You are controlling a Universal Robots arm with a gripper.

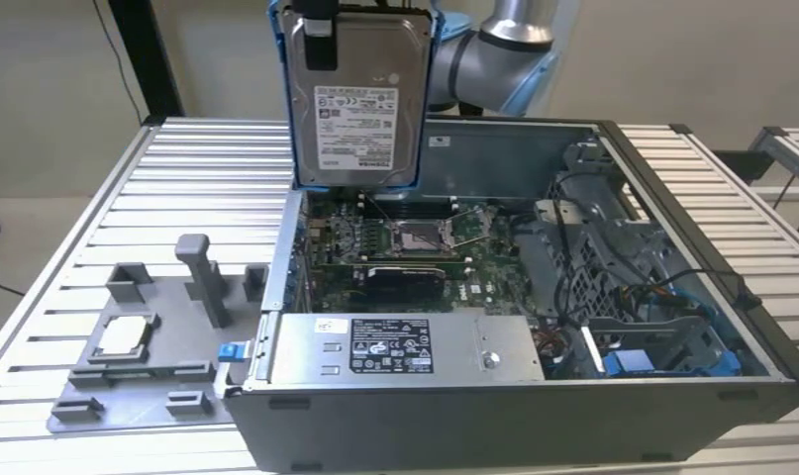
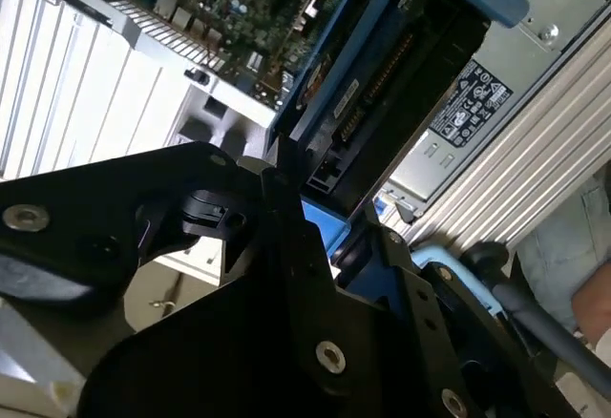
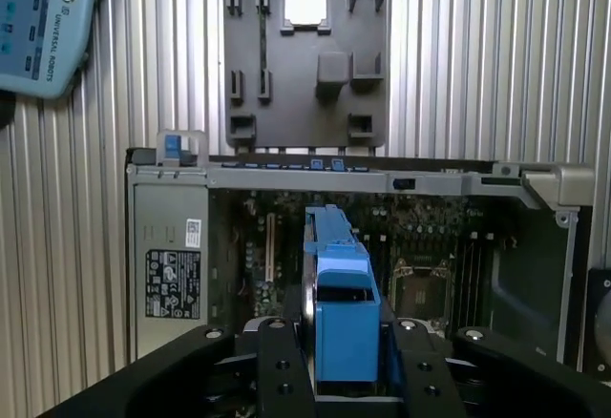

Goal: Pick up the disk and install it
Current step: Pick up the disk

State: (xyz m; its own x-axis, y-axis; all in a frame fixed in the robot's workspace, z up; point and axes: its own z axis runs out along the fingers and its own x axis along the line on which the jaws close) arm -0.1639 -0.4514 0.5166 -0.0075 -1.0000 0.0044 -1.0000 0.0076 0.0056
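Closest to the wrist cameras, the gripper [image 3: 346,361] is clamped on the blue frame of the disk [image 1: 356,99]. It holds the disk upright above the far side of the open computer case [image 1: 505,416], over the circuit board [image 1: 359,237]. The disk looks stiff, fairly heavy and sensitive to knocks. The plastic frame edges seem a safer hold than the labelled metal face.

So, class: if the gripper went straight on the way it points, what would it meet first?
Probably the motherboard in the open computer case, near the CPU socket; the disk in the gripper would touch first, depth is unclear.
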